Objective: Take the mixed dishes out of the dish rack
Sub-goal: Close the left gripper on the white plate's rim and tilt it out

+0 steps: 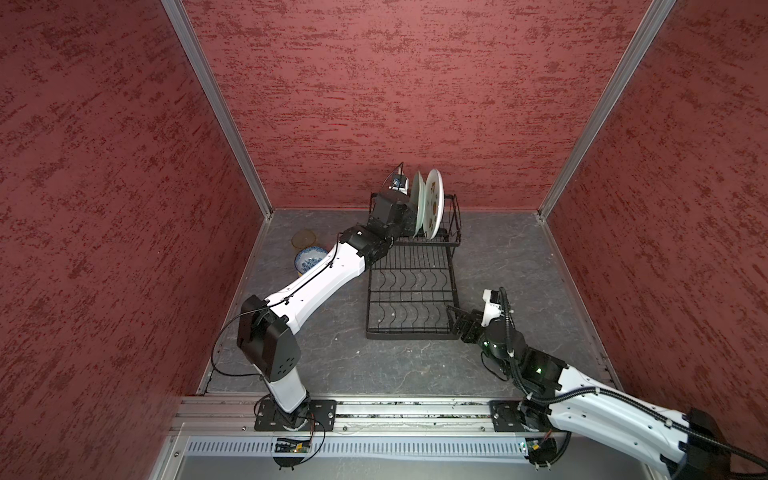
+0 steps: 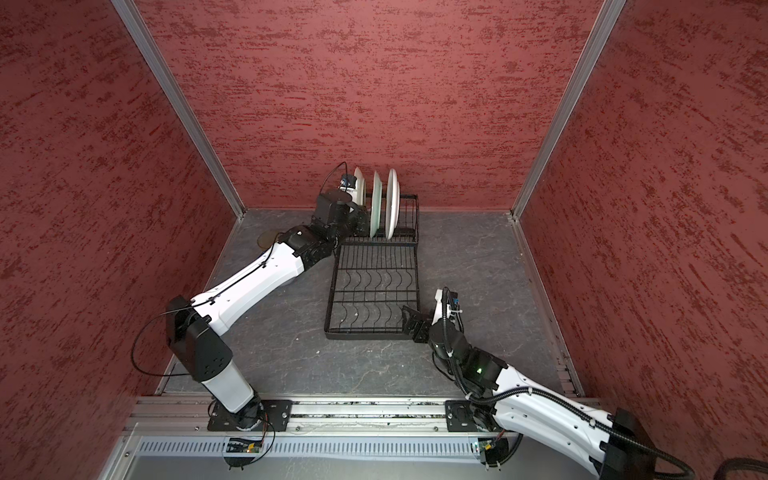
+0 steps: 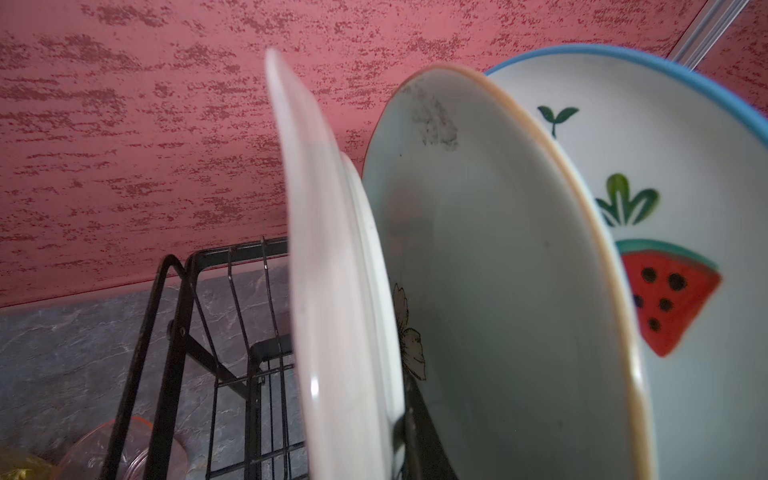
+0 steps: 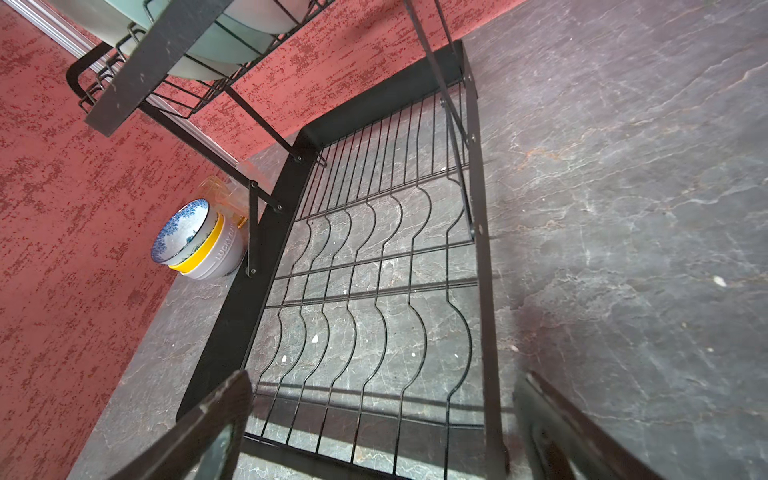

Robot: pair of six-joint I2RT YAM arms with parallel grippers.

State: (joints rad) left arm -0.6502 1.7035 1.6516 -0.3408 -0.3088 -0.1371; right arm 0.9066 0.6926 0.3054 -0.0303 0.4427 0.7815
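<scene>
The unloading is more than half done, judging by what is off the rack [image 1: 407, 333]. Its flat front tier holds nothing. Everything left to move is in the raised back tier.

Count in the rack: three plates, all upright in the back tier.
- the end plate [image 3: 332, 291], at the rack's left end, seen edge-on
- the orange-rimmed plate [image 3: 498, 291], in the middle
- the watermelon plate [image 3: 685, 249], with a blue rim, at the right end

Count off the rack, on the desk [image 1: 519, 270] just left of the rack's back tier:
- three bowls nested in one stack: blue-white bowl [image 4: 183, 230] on top, yellow bowl [image 4: 195, 264] under it, pale bowl [image 4: 226, 257] outermost
- two glasses: an amber glass [image 1: 304, 239] behind the bowls and a pinkish glass [image 3: 124, 453] beside the rack's leg

So five pieces are out and three plates are to go.

The left hand [image 2: 358, 205] is at the rack's back tier, at its left end. Its jaws are narrow. The end plate runs straight down the wrist view's middle, so it is probably pinched by the rim, though the fingers barely show. The right hand [image 1: 458, 323] hangs over the rack's front right corner with jaws wide apart, holding nothing.
</scene>
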